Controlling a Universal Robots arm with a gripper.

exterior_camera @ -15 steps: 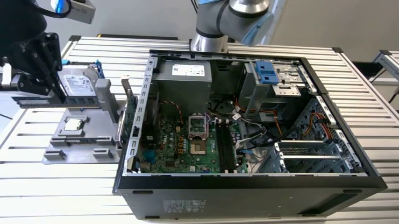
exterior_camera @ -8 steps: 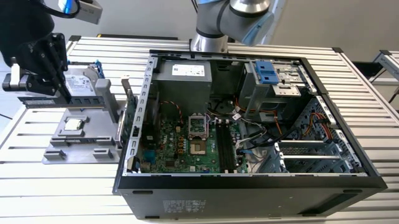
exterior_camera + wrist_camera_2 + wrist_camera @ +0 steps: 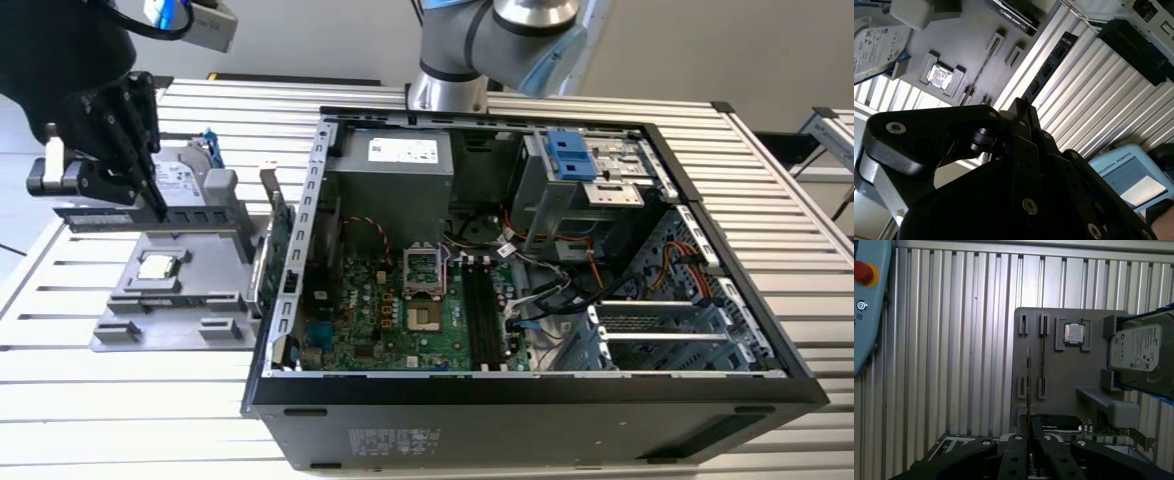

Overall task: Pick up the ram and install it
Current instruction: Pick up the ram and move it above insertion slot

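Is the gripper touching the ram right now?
Touching. In the first wrist view the ram, seen edge-on, is clamped in the gripper, with no gap at its fingers.

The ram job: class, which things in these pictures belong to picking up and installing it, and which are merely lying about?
Belongs to the job: the ram, held in the gripper; the motherboard's black slots; the open computer case.
Lying about: hard drive, processor chip, expansion card, grey tray, teach pendant.
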